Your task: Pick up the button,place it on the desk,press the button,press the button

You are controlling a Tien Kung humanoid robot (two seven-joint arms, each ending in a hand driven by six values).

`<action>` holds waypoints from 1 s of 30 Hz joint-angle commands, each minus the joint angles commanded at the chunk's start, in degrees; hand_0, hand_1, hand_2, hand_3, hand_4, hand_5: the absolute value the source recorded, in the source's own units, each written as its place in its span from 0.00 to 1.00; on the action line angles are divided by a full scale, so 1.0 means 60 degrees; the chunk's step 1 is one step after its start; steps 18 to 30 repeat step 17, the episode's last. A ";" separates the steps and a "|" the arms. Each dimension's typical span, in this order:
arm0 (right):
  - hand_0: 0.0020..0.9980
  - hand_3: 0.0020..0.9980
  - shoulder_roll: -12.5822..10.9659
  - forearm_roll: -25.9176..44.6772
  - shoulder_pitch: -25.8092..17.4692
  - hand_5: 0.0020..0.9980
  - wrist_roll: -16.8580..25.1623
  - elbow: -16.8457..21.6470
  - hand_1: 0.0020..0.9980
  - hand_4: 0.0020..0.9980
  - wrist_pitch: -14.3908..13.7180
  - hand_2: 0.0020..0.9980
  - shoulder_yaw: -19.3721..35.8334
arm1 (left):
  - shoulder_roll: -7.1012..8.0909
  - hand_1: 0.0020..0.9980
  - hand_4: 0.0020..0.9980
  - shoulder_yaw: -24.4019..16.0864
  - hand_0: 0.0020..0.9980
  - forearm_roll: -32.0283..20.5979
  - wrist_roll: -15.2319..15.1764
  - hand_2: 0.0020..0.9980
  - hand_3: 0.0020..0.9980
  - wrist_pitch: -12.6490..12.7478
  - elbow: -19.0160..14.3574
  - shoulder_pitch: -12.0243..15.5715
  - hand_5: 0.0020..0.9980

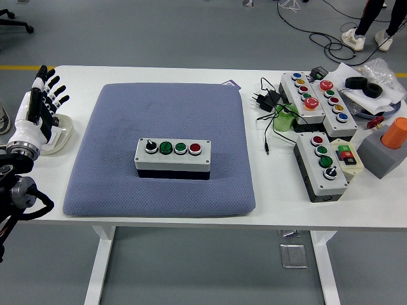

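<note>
Squarely crosswise, button box (172, 157), seemingly level.

Bright even light, soft shadows, sharp pic.
</note>
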 joint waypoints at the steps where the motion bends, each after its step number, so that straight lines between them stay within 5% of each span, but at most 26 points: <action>1: 0.63 0.58 -0.0001 0.0000 0.0001 0.02 0.0001 0.0000 0.48 0.28 0.0001 0.54 -0.0003 | 0.0000 0.90 0.70 -0.0004 0.83 0.0000 0.0000 0.96 0.94 -0.0006 0.0001 0.0002 1.00; 30: 0.63 0.58 0.0008 0.0041 0.0095 0.02 0.0001 0.0000 0.48 0.28 -0.0001 0.54 -0.0071 | -0.0033 0.90 0.70 -0.0336 0.83 -0.0064 -0.0042 0.95 0.94 -0.0172 -0.0092 0.0081 1.00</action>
